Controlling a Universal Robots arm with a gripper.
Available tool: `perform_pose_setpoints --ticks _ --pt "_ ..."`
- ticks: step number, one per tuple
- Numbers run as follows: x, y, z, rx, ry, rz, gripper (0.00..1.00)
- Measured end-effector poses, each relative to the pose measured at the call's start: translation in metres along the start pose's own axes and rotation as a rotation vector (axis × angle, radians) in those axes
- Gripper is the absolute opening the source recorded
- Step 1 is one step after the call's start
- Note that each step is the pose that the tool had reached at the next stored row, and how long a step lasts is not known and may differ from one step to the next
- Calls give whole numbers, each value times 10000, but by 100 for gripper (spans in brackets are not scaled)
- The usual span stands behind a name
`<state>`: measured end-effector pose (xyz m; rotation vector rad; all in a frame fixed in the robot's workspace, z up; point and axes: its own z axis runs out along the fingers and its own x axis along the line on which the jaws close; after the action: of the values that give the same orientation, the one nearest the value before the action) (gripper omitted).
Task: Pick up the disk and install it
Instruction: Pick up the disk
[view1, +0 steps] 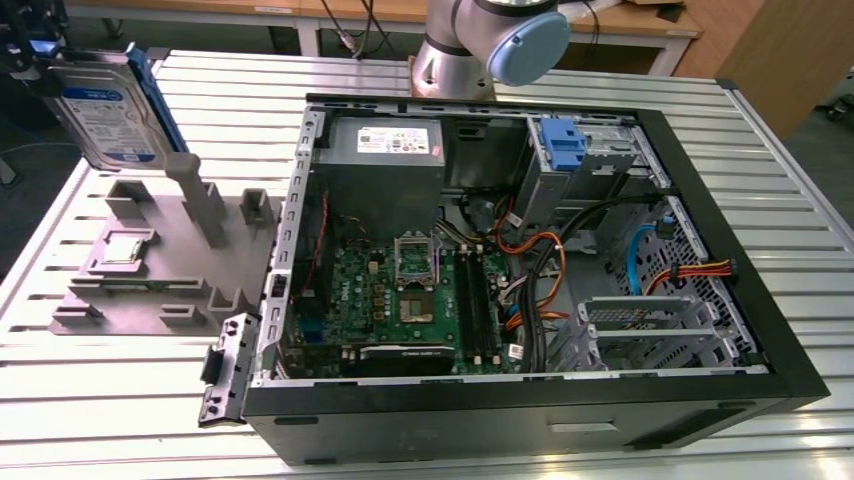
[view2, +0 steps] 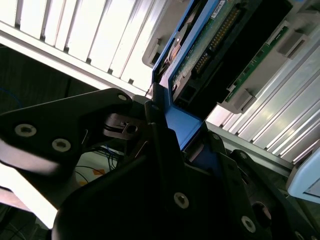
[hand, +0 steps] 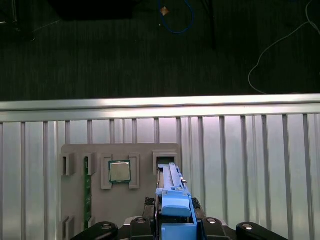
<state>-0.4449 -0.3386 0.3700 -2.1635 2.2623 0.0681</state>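
Observation:
The disk (view1: 118, 108), a silver drive with a white-and-blue label in a blue carrier, hangs upright above the grey fixture (view1: 147, 275) on the exterior view's left. My gripper (view1: 47, 60) is shut on its upper end. In the second wrist view the black fingers (view2: 162, 135) clamp the blue carrier, and the disk (view2: 200, 47) shows its green board side. In the first wrist view the disk (hand: 175, 207) is seen edge-on between the gripper (hand: 175, 227) jaws, over the fixture (hand: 100, 210) and near its slot (hand: 165, 159).
An open computer case (view1: 747, 330) lies on the slatted metal table (view1: 107, 420), with motherboard (view1: 400, 300), cables, a blue-fronted bay (view1: 561, 140) and a metal drive cage (view1: 654, 325). A processor chip (hand: 120, 171) and a green memory stick (hand: 87, 192) sit in the fixture. The arm base (view1: 461, 50) stands behind the case.

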Motion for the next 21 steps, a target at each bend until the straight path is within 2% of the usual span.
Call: perform_pose_setpoints --ticks 21 --pt "-2 1 -60 2 -1 -1 37"
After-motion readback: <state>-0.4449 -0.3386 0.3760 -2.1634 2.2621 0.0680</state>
